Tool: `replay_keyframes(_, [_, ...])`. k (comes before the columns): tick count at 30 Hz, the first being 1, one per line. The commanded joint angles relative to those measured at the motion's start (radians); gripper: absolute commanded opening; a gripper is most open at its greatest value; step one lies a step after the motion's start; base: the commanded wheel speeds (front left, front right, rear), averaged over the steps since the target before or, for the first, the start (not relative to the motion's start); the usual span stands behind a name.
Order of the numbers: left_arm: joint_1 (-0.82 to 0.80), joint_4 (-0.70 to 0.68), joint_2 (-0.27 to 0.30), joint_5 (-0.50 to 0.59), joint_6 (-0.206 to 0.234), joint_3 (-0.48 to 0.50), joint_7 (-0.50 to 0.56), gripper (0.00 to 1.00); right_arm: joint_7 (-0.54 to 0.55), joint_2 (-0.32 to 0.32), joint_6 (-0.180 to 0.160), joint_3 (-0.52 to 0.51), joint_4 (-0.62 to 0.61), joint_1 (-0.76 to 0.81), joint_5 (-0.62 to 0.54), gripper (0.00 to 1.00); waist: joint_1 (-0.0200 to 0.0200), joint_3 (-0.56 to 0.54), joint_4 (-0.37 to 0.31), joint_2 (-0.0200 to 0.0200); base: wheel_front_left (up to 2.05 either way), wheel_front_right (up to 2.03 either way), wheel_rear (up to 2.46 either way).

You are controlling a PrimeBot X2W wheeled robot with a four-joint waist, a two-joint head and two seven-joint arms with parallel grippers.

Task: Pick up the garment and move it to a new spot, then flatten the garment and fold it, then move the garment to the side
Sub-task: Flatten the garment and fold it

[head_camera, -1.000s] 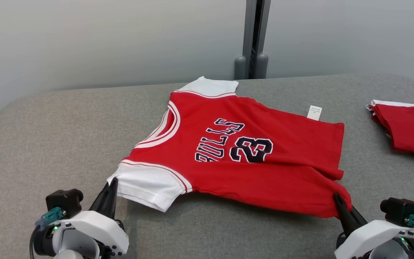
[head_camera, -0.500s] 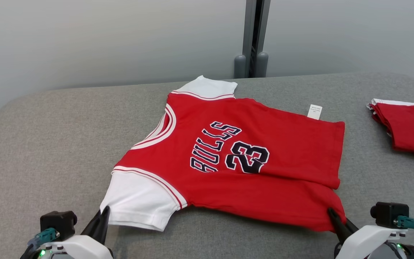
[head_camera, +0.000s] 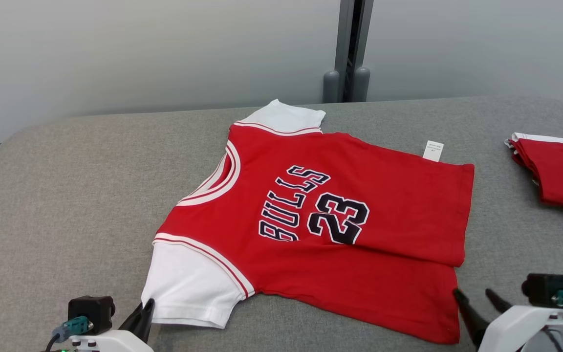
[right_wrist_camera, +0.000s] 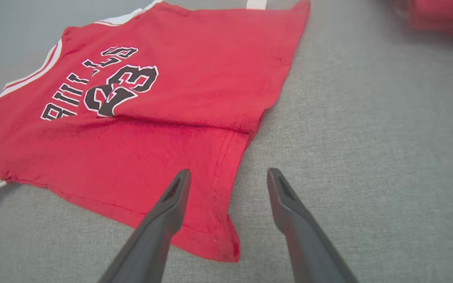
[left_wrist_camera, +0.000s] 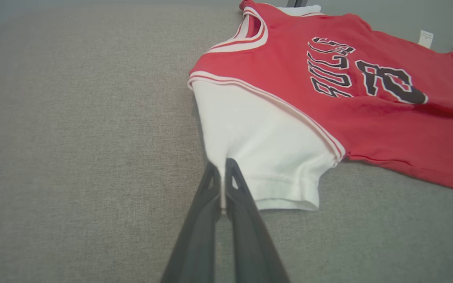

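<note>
Now we have the garment (head_camera: 340, 220) spread face-up on the grey counter (head_camera: 66, 195), near the middle, with its long axis running across our front: collar toward our left, bottom hem toward our right. Its near long edge faces both arms, so each arm is close to one end of that edge.

Our left gripper (left_wrist_camera: 222, 167) is pressed together on the outer edge of the near white sleeve (left_wrist_camera: 258, 145), with a thin line of cloth showing between its fingers. Our right gripper (right_wrist_camera: 228, 175) stands spread wide at the near hem corner (right_wrist_camera: 226, 239). One finger sits over the red cloth and the other over bare counter, so the hem edge runs between them. It holds nothing, and we cannot tell whether either finger touches the fabric.

We judge the flattening is nearly done, though a crease runs along the lower body, parallel to the near edge. The next move turns on that edge: sleeve at the left gripper, hem corner at the right, both at about the same depth from us. A second red garment (head_camera: 560, 168) lies folded well apart at the far right.
</note>
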Motion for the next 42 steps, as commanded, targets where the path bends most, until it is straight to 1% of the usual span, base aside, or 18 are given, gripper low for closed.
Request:
replay_keyframes(1, [0.001,0.007,0.010,0.006,0.012,0.002,0.002,0.00,-0.016,-0.005,0.000,-0.026,-0.028,-0.010,-0.015,1.00,0.0000,0.003,0.000,0.0000,0.00,0.00,0.00])
replay_keyframes(2, [-0.003,0.009,0.015,0.017,0.017,0.003,0.000,0.42,-0.024,-0.005,0.000,-0.032,-0.036,-0.015,-0.019,1.00,0.0000,0.003,0.001,0.0000,0.00,0.00,0.00])
replay_keyframes(3, [-0.003,0.009,0.015,0.017,0.017,0.003,0.000,0.42,-0.024,-0.005,0.000,-0.032,-0.036,-0.015,-0.019,1.00,0.0000,0.003,0.001,0.0000,0.00,0.00,0.00])
replay_keyframes(4, [-0.009,0.011,0.017,0.025,0.026,0.004,-0.007,1.00,-0.034,-0.005,0.000,-0.035,-0.043,-0.019,-0.024,1.00,0.0000,0.004,0.001,0.0000,0.00,0.00,0.00])
replay_keyframes(9, [-0.053,-0.001,-0.003,0.051,0.051,0.011,-0.053,1.00,-0.099,-0.005,0.000,-0.059,-0.030,-0.071,-0.043,1.00,0.0000,0.019,0.007,0.0000,0.00,0.00,0.00])
replay_keyframes(12, [-0.087,-0.005,-0.020,0.067,0.047,-0.006,-0.076,1.00,-0.135,-0.012,0.000,-0.059,0.000,-0.124,-0.075,1.00,0.0000,0.037,0.023,0.0000,0.00,0.00,0.00])
replay_keyframes(14, [-0.119,-0.009,-0.033,0.077,0.041,-0.016,-0.098,1.00,-0.155,-0.021,0.000,-0.068,0.029,-0.171,-0.077,1.00,0.0000,0.054,0.039,0.0000,0.00,0.00,0.00])
replay_keyframes(17, [-0.168,-0.010,-0.056,0.092,0.026,-0.032,-0.141,1.00,-0.188,-0.057,0.000,-0.091,0.086,-0.250,-0.083,1.00,0.0000,0.089,0.072,0.0000,0.00,0.00,0.00])
replay_keyframes(20, [-0.209,-0.005,-0.087,0.101,0.004,-0.053,-0.188,1.00,-0.213,-0.101,0.000,-0.106,0.172,-0.333,-0.088,1.00,0.0000,0.125,0.105,0.0000,0.00,0.00,0.00])
replay_keyframes(22, [-0.225,0.007,-0.105,0.097,-0.008,-0.068,-0.202,1.00,-0.223,-0.115,0.000,-0.133,0.249,-0.395,-0.048,1.00,0.0000,0.146,0.121,0.0000,0.00,0.00,0.00])
replay_keyframes(25, [-0.258,0.015,-0.121,0.109,-0.024,-0.094,-0.218,1.00,-0.249,-0.177,0.000,-0.157,0.369,-0.481,-0.052,1.00,0.0000,0.185,0.146,0.0000,0.00,0.00,0.00])
replay_keyframes(30, [-0.287,0.022,-0.130,0.121,-0.046,-0.123,-0.232,1.00,-0.295,-0.235,0.000,-0.189,0.558,-0.613,-0.052,1.00,0.0000,0.238,0.179,0.0000,0.00,0.00,0.00])
replay_keyframes(34, [-0.308,0.022,-0.136,0.122,-0.052,-0.132,-0.229,1.00,-0.325,-0.274,0.000,-0.190,0.678,-0.692,-0.057,1.00,0.0000,0.278,0.198,0.0000,0.00,0.00,0.00])
replay_keyframes(42, [-0.334,0.017,-0.133,0.122,-0.046,-0.132,-0.226,1.00,-0.359,-0.329,0.000,-0.162,0.842,-0.820,-0.047,1.00,0.0000,0.347,0.220,0.0000,0.00,0.00,0.00])
